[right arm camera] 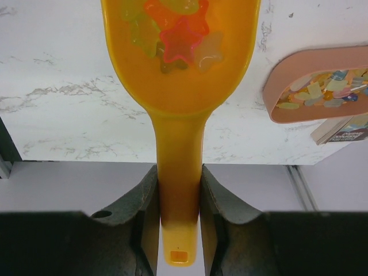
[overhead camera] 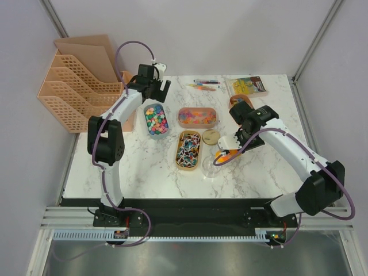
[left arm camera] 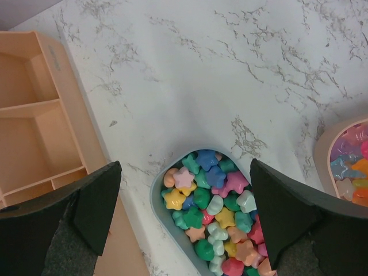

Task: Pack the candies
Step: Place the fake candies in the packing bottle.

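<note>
Star-shaped candies (left arm camera: 221,215) in mixed colours fill a blue-grey dish (overhead camera: 156,119), whose rim (left arm camera: 156,210) lies between my left fingers. My left gripper (left arm camera: 184,213) hangs open and empty over the dish's far end, and it also shows in the top view (overhead camera: 153,92). My right gripper (right arm camera: 179,178) is shut on the handle of the yellow-orange scoop (right arm camera: 179,132). The scoop's bowl holds a few candies (right arm camera: 183,35). In the top view the scoop (overhead camera: 224,154) is beside a clear glass jar (overhead camera: 210,167).
A pink dish of candies (overhead camera: 197,117), a tan dish of wrapped candies (overhead camera: 188,149) and a round lid (overhead camera: 211,137) sit mid-table. A brown dish (overhead camera: 240,100), a flat box (overhead camera: 247,86) and pens (overhead camera: 204,85) lie at the back. A peach file organizer (overhead camera: 75,86) stands at the left.
</note>
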Robot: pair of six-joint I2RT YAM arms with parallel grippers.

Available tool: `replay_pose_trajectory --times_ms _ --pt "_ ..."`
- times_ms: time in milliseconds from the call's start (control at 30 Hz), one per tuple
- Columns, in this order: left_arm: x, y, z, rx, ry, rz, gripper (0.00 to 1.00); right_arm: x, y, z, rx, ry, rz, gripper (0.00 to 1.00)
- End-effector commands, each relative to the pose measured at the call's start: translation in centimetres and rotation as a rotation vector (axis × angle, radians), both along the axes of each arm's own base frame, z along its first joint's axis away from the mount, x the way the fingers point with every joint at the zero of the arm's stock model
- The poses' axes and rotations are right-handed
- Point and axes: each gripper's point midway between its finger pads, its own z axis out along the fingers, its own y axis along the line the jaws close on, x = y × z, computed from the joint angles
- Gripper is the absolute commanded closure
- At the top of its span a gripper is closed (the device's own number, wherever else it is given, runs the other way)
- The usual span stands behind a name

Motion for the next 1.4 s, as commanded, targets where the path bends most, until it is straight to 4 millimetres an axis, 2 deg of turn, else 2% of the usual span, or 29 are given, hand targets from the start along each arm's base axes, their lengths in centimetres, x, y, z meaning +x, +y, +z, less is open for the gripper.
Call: replay_pose_trajectory --times_ms 0,467,800,1133,1300,1367 --pt "0.5 0.2 3.7 -0.039 -0.104 0.04 0.0 0.3 0.0 0.6 -0.07 -0.025 0.003 0.99" --pt "0.4 1.2 3.6 -0.031 -0.132 0.071 0.0 0.4 2.1 1.5 -0.213 -0.084 0.064 1.0" --pt "0.5 1.6 3.8 -0.035 -0.144 0.088 0.0 0.8 2.2 2.4 -0.31 -0.11 0.08 1.0" --pt "0.3 0.0 3.9 -0.056 -0.15 -0.027 0.0 0.9 2.6 3.6 -0.324 -0.145 0.078 1.0" --pt "0.6 -1.5 4.2 -0.077 -0.142 -0.115 0.0 1.2 2.6 4.2 -0.316 -0.173 0.048 1.0" --pt "0.2 -2.8 4.4 -0.1 -0.121 -0.193 0.0 1.8 2.6 4.6 -0.266 -0.189 0.004 1.0"
